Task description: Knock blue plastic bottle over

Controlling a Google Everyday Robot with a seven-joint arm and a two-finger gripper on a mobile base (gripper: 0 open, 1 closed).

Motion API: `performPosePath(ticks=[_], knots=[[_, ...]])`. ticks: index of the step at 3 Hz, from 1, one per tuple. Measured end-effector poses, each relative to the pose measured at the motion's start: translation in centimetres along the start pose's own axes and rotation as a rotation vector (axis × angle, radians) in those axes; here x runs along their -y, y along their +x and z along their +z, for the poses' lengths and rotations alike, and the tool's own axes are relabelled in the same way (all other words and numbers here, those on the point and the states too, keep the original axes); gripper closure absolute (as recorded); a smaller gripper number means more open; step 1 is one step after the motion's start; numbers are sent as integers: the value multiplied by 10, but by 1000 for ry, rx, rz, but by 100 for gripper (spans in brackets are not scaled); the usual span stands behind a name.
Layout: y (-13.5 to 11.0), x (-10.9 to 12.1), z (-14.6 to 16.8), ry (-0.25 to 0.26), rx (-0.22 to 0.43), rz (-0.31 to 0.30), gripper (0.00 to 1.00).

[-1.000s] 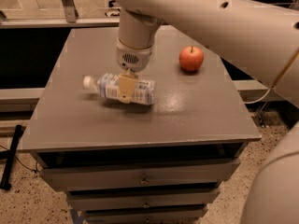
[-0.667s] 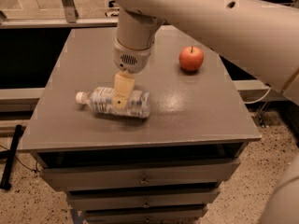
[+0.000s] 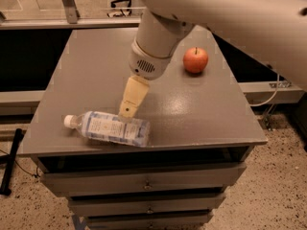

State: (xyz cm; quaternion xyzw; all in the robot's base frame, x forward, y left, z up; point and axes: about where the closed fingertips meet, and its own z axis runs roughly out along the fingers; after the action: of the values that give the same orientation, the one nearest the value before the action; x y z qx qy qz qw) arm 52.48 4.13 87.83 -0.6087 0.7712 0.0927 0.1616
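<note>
The blue plastic bottle lies on its side near the front left edge of the grey table, white cap pointing left. It is clear plastic with a pale blue-and-white label. My gripper reaches down from the large white arm, and its tan tip sits right above the bottle's upper side, touching it or nearly so. It holds nothing.
A red apple stands at the back right of the table. The table's front edge runs just below the bottle, above several drawers. A speckled floor lies below, and a metal rail runs behind the table.
The bottle has slid toward the front left edge, lying on its side. My gripper has followed it forward and risen slightly.
</note>
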Motion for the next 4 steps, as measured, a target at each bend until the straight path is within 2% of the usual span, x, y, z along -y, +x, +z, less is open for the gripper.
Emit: performPosePath(ticks=[1, 2, 3, 4], knots=[[15, -6, -16, 59, 74, 62, 0], [25, -10, -23, 102, 129, 111, 0], [42, -10, -31, 135, 216, 163, 0], [91, 6, -37, 193, 339, 263, 0]])
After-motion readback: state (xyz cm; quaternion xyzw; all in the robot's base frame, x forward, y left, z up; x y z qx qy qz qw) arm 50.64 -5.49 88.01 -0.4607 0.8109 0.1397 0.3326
